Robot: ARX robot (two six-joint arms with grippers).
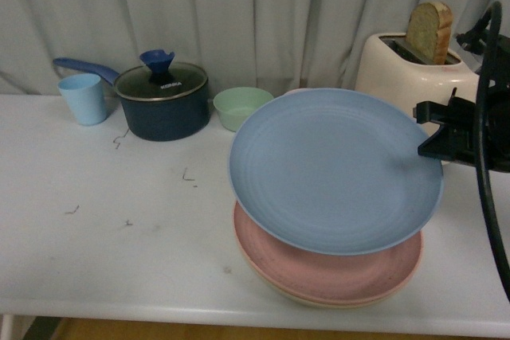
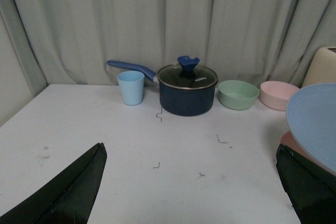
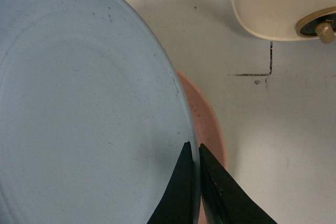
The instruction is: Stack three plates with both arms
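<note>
The black angular right end effector (image 3: 193,148) is clenched on the rim of the large round matte blue plate (image 1: 335,169), one finger above the edge and one below it. It grips the plate at the side nearest the cream plastic toaster (image 1: 410,69), where a slice of brown bread (image 1: 430,31) stands in a slot. The blue plate hangs over the round matte pink plate (image 1: 335,272), shifted slightly towards the back of the white bench (image 1: 119,252). Whether the two touch cannot be told. The pink plate lies on a beige plate (image 1: 319,302) with only a thin rim showing, near the front edge of the bench.

The black left end effector (image 2: 190,150) is released, its fingers spread wide with only bare bench between them. At the back stand a light blue plastic cup (image 1: 83,98), a dark blue lidded saucepan (image 1: 162,101), a small green bowl (image 1: 241,107) and a small pink bowl (image 2: 278,94).
</note>
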